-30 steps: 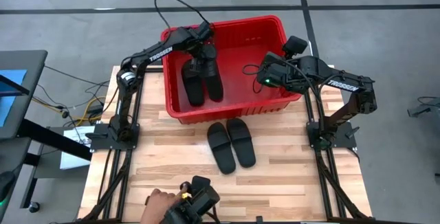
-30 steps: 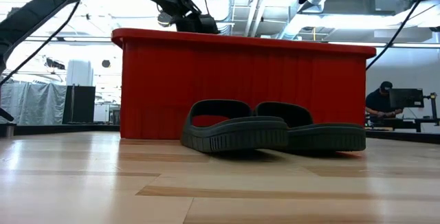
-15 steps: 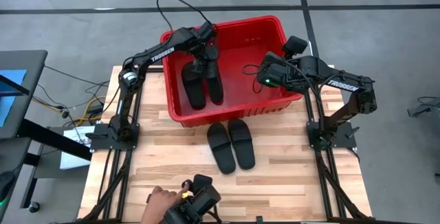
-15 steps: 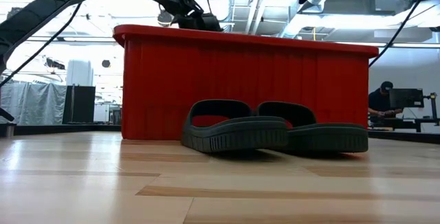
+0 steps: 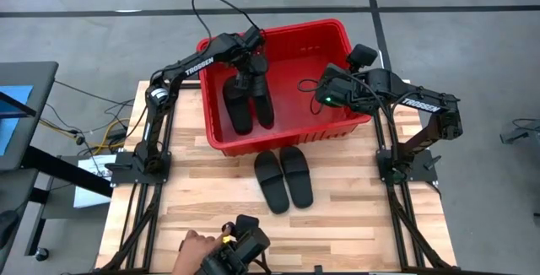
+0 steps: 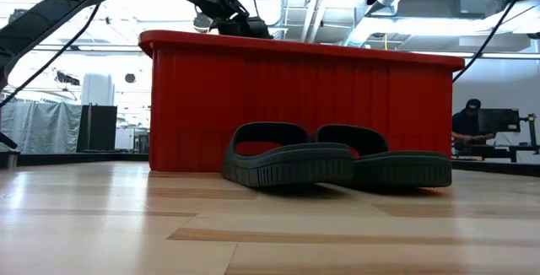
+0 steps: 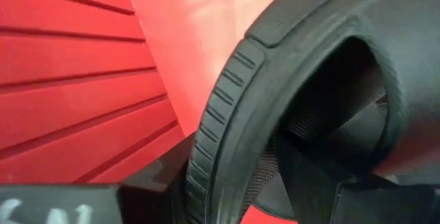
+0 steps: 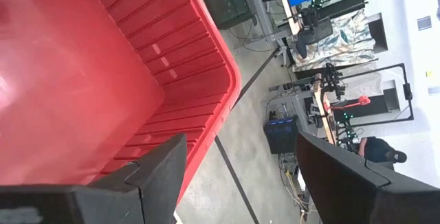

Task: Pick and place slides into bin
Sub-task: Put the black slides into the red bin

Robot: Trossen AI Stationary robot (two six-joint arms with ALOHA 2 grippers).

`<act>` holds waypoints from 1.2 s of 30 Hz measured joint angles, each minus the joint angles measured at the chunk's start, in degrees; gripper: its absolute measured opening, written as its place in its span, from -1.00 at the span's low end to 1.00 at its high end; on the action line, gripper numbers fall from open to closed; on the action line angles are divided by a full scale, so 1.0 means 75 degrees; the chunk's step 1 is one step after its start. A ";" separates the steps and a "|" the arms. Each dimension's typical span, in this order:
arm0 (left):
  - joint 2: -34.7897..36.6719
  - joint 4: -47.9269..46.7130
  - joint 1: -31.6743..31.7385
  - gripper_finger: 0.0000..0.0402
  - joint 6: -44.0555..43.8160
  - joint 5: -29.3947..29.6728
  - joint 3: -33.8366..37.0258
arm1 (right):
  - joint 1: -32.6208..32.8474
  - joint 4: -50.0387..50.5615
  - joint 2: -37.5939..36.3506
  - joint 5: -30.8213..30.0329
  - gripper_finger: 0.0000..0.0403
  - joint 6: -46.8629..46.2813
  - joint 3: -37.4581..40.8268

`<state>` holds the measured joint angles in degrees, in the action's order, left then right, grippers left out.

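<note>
The red bin [image 5: 331,47] stands at the table's far side. Two black slides lie side by side in its left half: one [image 5: 237,106] free on the floor, the other [image 5: 262,102] with my left gripper [image 5: 251,71] holding its far end. Two more slides [image 5: 283,179] rest soles down on the wood just in front of the bin, also in the low view [image 6: 337,155]. My right gripper [image 8: 240,183] hangs open above the bin's right rim [image 8: 230,80], nothing between its fingers. My left gripper holds the slide by the ribbed edge of its sole. One finger [image 7: 155,179] lies against the sole's outside and the other [image 7: 313,176] reaches under the arch. The fingers come down steeply from above. Whether the sole is clear of the bin floor I cannot tell.
A person's hand [image 5: 196,244] on a dark device [image 5: 243,243] shows at the table's near edge. Bare wood lies left and right of the two slides on the table. Another person sits at a desk [image 6: 466,127] in the room behind.
</note>
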<state>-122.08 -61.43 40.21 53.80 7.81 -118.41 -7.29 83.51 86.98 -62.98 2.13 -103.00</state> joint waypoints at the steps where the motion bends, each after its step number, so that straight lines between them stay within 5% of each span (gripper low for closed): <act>1: 0.0000 0.0000 0.0000 -0.14 -0.0044 -0.0008 0.0000 | 0.0000 0.0003 0.0000 0.0000 0.32 0.0000 0.0003; 14: 0.0020 0.0028 0.0006 0.15 -0.0359 0.0012 -0.0012 | 0.0001 0.0003 0.0000 0.0000 0.32 0.0000 0.0003; 36: 0.0023 0.0110 0.0056 0.17 -0.0976 -0.0343 -0.0012 | 0.0003 0.0006 0.0000 0.0006 0.32 0.0125 0.0003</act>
<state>-121.91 -60.61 40.63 46.48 5.24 -118.50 -7.27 83.55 86.98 -62.94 3.07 -102.98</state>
